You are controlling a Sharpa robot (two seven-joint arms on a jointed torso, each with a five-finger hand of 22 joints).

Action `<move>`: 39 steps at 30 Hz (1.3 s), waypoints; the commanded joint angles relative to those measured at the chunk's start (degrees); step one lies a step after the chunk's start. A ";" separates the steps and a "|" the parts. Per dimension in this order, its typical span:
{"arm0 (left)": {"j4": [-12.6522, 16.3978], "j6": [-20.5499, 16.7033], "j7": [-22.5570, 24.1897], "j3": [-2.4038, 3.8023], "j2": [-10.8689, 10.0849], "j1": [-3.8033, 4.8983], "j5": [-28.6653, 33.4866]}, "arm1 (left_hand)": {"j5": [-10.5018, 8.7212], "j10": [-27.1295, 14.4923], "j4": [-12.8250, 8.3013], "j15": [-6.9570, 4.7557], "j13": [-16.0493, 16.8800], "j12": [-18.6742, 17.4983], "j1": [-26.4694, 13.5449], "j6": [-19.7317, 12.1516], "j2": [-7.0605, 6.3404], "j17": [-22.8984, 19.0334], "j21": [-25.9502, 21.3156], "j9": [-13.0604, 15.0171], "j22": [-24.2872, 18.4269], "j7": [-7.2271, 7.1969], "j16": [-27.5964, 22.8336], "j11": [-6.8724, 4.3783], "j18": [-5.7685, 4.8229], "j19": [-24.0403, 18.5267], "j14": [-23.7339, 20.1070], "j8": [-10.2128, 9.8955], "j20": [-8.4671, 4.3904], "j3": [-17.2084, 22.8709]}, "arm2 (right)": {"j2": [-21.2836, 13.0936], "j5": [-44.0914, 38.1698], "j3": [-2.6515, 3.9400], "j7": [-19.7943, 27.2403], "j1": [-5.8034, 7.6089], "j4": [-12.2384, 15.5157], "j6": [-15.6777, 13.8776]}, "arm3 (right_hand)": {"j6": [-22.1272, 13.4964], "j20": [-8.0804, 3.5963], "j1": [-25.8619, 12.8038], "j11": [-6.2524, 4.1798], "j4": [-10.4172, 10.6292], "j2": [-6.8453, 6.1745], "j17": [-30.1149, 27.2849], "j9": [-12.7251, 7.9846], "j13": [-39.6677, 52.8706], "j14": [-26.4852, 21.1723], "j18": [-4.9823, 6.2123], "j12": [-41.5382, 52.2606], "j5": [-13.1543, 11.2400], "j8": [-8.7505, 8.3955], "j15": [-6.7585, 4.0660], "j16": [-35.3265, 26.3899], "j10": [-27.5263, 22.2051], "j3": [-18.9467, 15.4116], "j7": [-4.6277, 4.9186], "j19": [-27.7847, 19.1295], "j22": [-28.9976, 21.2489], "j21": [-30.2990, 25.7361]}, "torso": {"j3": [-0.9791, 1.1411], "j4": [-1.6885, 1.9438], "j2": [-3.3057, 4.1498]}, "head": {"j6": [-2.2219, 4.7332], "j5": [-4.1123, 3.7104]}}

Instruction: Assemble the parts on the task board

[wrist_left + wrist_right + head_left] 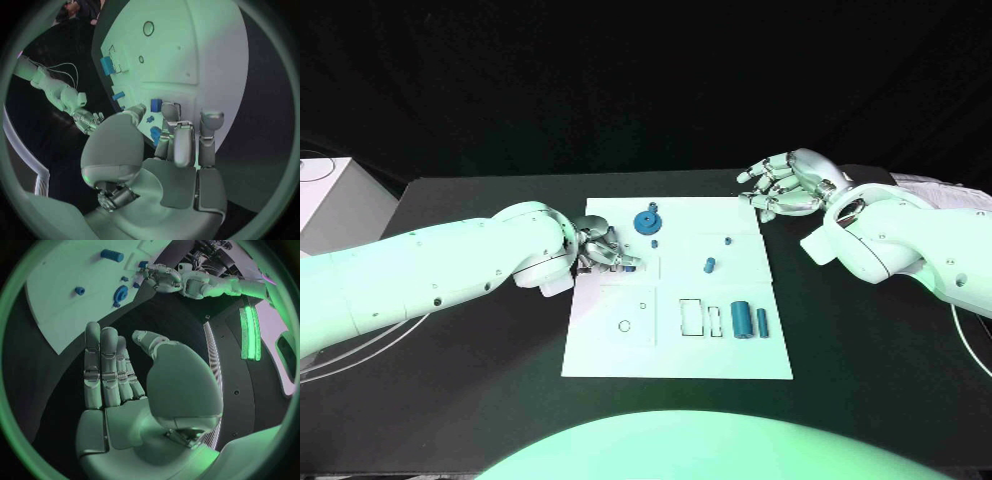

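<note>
Your left hand has its fingers part open around a small blue part over the task board, right hand empty with fingers apart; next, grip and seat it.

1. A black table carries everything.
2. The white task board lies flat at its middle.
3. Papers lie at the far right edge.

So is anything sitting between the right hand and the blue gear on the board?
Nothing visible does. The right hand hovers off the task board's far right corner, holding nothing, and only bare white board lies between it and the blue gear.
</note>
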 commanded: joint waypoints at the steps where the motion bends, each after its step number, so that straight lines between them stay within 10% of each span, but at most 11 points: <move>1: 0.00 -0.18 0.32 0.00 0.17 -0.05 -0.27 | 0.36 0.20 -0.18 -0.08 0.05 0.41 0.73 0.38 0.06 1.36 0.22 -0.12 0.04 0.02 0.28 -0.07 0.35 0.48 2.10 0.20 0.06 0.12 | 0.00 -0.33 0.03 0.47 -0.02 0.01 0.22 | 0.02 0.27 -0.17 -0.11 -0.14 0.19 0.08 0.01 -0.08 -0.08 0.61 0.27 0.35 0.30 0.22 -0.18 -0.35 -0.23 0.45 0.08 -0.05 -0.21 | -0.01 -0.02 0.00 | 0.00 0.01; 30: -1.55 0.97 -0.59 -0.01 1.37 -0.03 1.04 | 0.83 0.85 -0.59 -0.54 0.69 1.32 7.23 0.69 2.92 2.57 1.09 -0.93 1.58 -0.54 0.99 -0.60 0.07 1.55 2.58 0.69 -0.25 4.03 | -0.11 -0.32 0.03 0.44 -0.02 0.11 -0.05 | -0.01 0.28 -0.30 -0.12 -0.11 0.42 0.49 0.02 -0.32 0.10 0.63 0.48 0.46 0.49 0.21 -0.51 -0.36 -0.26 0.44 0.25 -0.24 -0.46 | 0.04 -0.01 0.02 | 0.00 -0.04; 39: -1.70 1.33 -0.41 -0.01 1.54 -0.02 2.26 | 0.68 0.89 -5.39 -0.66 0.02 0.76 13.38 -0.38 0.84 2.84 1.41 -1.10 2.18 -0.55 1.10 -0.31 0.00 1.71 2.69 1.50 -0.62 18.03 | -0.07 -0.28 0.03 0.45 -0.05 0.02 0.03 | -0.01 0.28 -0.30 -0.12 -0.11 0.42 0.49 0.02 -0.32 0.10 0.63 0.48 0.46 0.49 0.21 -0.51 -0.36 -0.26 0.44 0.25 -0.24 -0.46 | 0.05 0.01 -0.02 | 0.00 -0.03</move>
